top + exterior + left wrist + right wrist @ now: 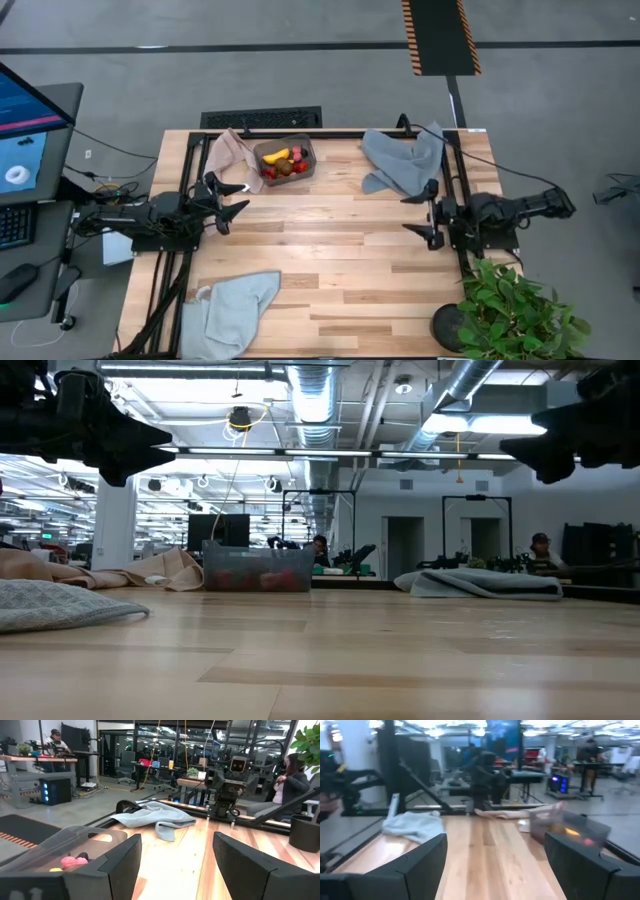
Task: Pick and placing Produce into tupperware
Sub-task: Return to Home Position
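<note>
Two tools: my left tool (232, 199) hangs over the left side of the counter (330, 260) and my right tool (422, 213) over its right side, the two pointing inward at each other.
Tool state: my left tool's fingers are part open and my right tool's are spread wide, with nothing between them.
Tupperware: the translucent grey tupperware (230, 560) sits at the counter's keyboard (262, 118) edge, left of middle, touching a beige-pink cloth (230, 150).
Contents: a yellow banana (277, 156), red strawberries (300, 166) and a brown kiwi (285, 169) lie inside. My left wrist also sees pink berries (72, 862) behind its wall.
Loose produce: none that I can see on the bare wood.
Key relation: the tupperware lies near my left tool, ahead of it and off toward the keyboard edge. My right tool is well apart from it, with a grey-blue cloth (405, 160) much nearer. Its long axis runs roughly across the counter.
Judgement: filling looks done, so the coming move needs no grasp, only clear travel away from the tupperware.
</note>
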Motion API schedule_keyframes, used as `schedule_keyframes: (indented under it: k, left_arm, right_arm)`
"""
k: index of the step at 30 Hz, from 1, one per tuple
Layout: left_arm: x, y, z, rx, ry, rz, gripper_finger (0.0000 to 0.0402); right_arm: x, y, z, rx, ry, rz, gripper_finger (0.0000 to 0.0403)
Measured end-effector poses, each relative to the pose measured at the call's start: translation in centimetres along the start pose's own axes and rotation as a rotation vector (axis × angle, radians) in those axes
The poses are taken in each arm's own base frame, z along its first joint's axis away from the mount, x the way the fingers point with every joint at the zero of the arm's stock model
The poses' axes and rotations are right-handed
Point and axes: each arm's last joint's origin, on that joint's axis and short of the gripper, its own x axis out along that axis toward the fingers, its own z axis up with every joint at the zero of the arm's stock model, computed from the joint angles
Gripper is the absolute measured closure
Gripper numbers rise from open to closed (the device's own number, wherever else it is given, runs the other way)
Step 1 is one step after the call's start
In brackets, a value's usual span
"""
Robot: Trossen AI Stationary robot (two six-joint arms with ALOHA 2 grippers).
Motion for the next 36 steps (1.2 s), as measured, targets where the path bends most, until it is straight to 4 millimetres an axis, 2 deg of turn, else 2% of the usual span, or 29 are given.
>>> schedule_keyframes:
  k: [12, 36]
  left_arm:
    - [0.0, 0.0, 0.0, 0.003, -0.001, 0.0, 0.0166]
    - [0.0, 0.0, 0.0, 0.024, -0.002, 0.001, 0.0166]
  right_arm:
    - [0.1, -1.9, -0.4, 0.055, 0.033, -0.047, 0.005]
    - [0.1, -1.8, -0.4, 0.053, 0.026, -0.01, 0.0051]
